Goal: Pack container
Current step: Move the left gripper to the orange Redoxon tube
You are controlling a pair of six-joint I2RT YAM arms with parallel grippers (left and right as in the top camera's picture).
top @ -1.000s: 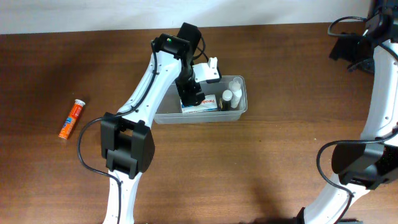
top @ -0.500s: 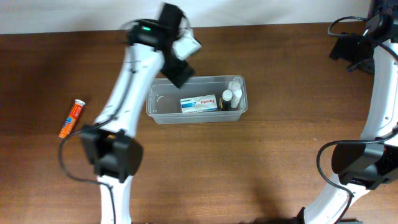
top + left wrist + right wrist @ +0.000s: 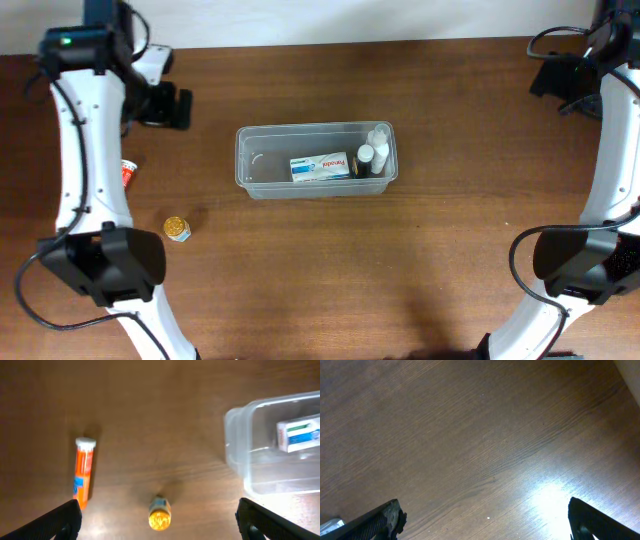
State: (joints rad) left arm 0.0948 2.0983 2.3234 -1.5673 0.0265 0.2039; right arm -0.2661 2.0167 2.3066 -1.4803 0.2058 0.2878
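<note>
L end effector [image 3: 157, 522], spread wide & empty, hovers left of the container [image 3: 262, 172] at mid-bench, likely scouting an orange tube [image 3: 83, 472] & yellow-capped bottle [image 3: 177, 229] not yet packed. R end effector [image 3: 485, 522], also spread, idles far right of it.

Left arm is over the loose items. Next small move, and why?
Probably move the open left gripper over and down toward the orange tube, which lies to its left. It and the small yellow-capped bottle lie outside the container, and the gripper is already moving that way.
</note>
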